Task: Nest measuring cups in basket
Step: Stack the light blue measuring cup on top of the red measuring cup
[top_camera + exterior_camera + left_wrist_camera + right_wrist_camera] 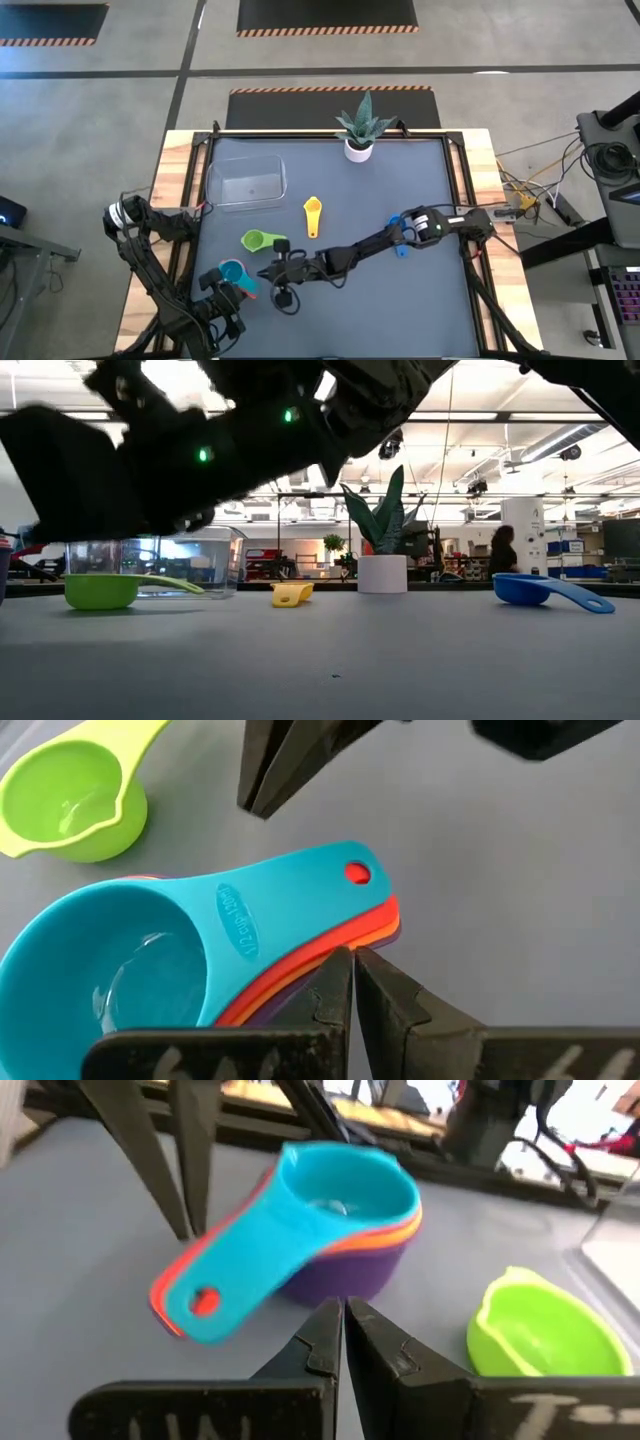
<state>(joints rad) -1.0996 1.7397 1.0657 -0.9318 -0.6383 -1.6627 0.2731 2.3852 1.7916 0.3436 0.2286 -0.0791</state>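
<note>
- resting near-left on the table: teal plastic measuring cup (231,272) stacked over orange, red and purple cups
- lying beside it: green cup (256,240)
- hovering closed and empty: left gripper (352,982), right gripper (343,1330)
- sitting far-left: clear rectangular basket (245,181)

A potted plant (359,128) stands at the table's (420,290) far edge.

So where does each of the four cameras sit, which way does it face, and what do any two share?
High: overhead, straight down on the grey table; both arms show.
Low: tabletop height, facing the room; a dark arm overhead.
Left wrist: behind the shut left tool, facing the stack of nested plastic measuring cups, teal on top.
Right wrist: behind the shut right tool, facing that stack.
Shared: both wrist views show the stack and the green plastic cup.
</note>
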